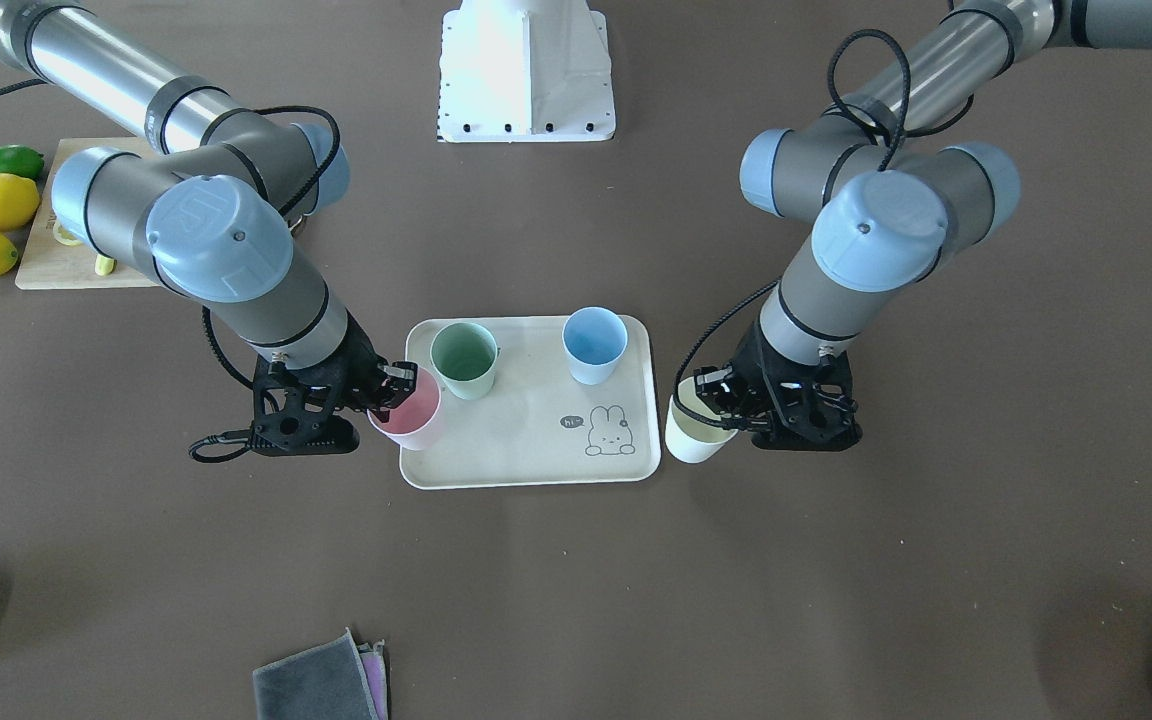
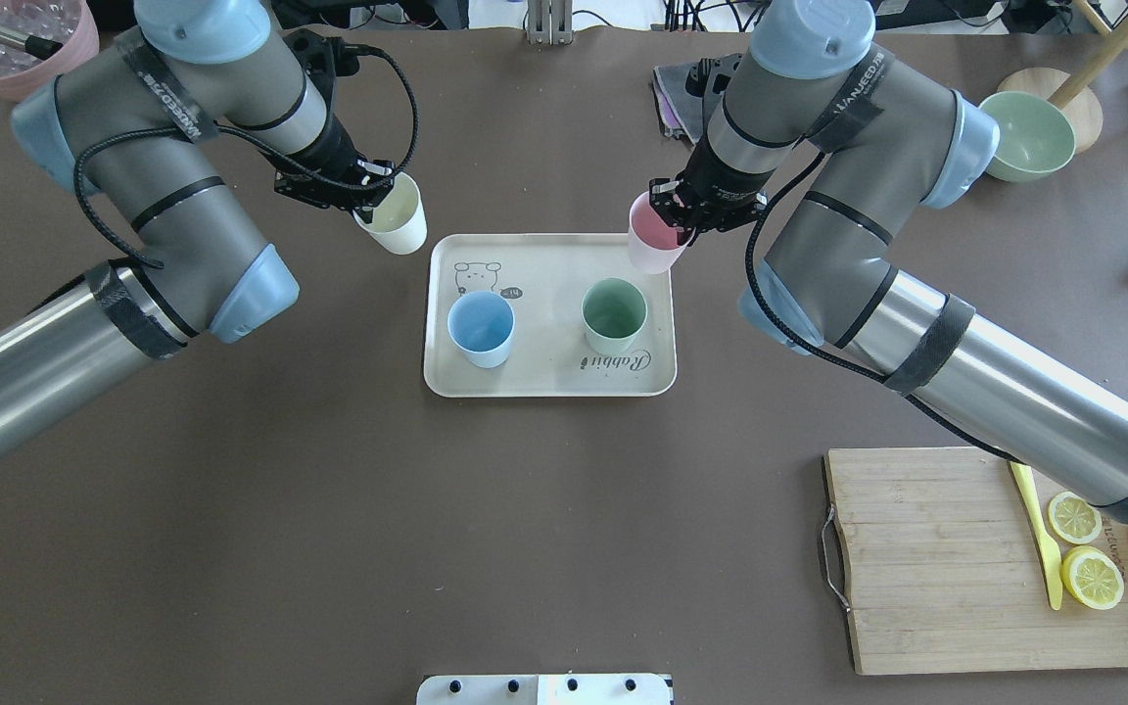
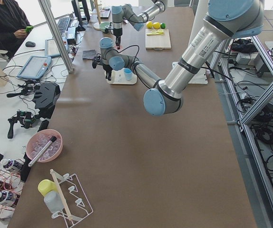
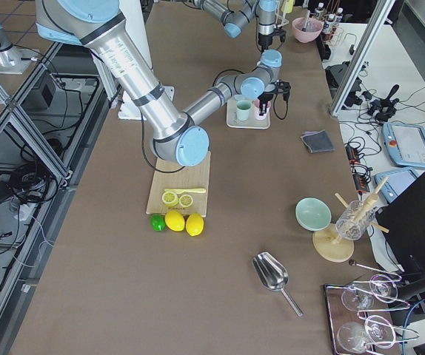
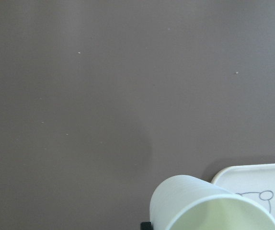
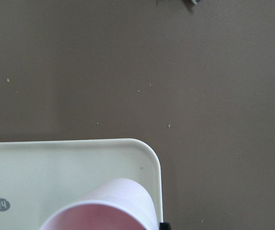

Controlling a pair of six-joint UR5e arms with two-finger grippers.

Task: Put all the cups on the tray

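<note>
Tabletop [image 1: 576, 580]; pink cup [image 1: 408, 415] upright, mouth up

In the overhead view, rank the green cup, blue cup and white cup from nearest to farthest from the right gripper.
1. Green cup, on the tray, by the right gripper and its pink cup.
2. Blue cup, on the tray's left half.
3. White cup, left of the tray, in the left gripper.
</note>
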